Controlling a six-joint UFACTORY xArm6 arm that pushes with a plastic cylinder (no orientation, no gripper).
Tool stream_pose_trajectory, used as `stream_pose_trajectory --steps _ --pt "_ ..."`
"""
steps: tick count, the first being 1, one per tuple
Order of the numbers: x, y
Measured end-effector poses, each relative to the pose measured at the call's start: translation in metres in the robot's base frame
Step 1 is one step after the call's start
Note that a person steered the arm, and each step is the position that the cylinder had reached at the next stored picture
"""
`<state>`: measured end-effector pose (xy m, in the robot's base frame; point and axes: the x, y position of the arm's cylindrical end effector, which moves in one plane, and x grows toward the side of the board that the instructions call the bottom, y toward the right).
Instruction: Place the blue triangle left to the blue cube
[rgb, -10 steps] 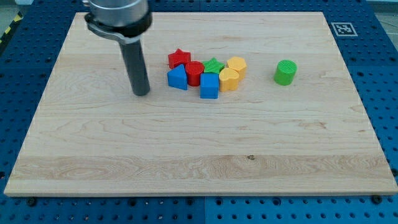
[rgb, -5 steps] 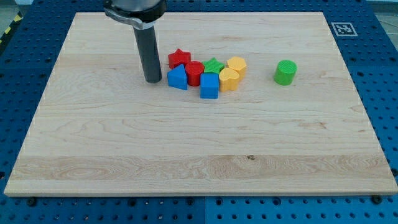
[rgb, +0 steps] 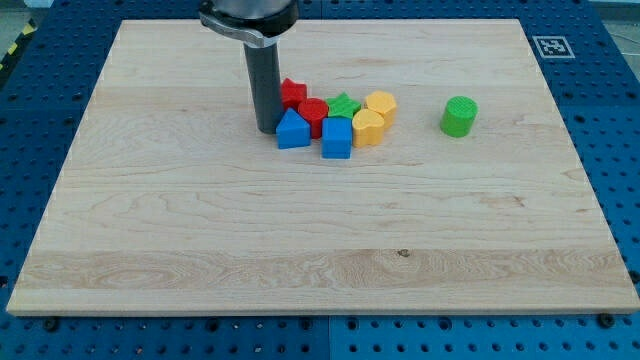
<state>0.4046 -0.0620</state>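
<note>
My tip rests on the table in its upper half, a little toward the view's left of centre, pressed against the upper-left side of the blue triangle. The rod rises straight from there to the dark collar at the view's top edge. There is no claw on this arm, only the rod, so nothing can be said about jaws apart or together.

The blue triangle sits at the view's left end of a tight cluster of blocks, nearer the table's top edge than its bottom edge. Just to its right and slightly lower is the blue cube; whether the two touch or only stand just beside each other cannot be told. Behind the triangle, toward the top edge, the red star is partly hidden by the rod, and the red cylinder stands between the star and the cube, touching the triangle's upper right. The green star lies behind the cube. Two yellow blocks with rounded, faceted shapes close the cluster on the view's right: one just beside the cube, the other behind it.

A green cylinder stands alone, well apart from the cluster, toward the table's right edge.
</note>
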Motion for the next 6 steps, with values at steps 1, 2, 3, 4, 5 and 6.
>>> stream_pose_trajectory --steps 1,2,3,4,5,6 --pt "0.005 0.008" --pt "0.007 0.011" --pt "0.009 0.011" --pt "0.01 0.011" --pt "-0.008 -0.015" --pt "-0.031 -0.066"
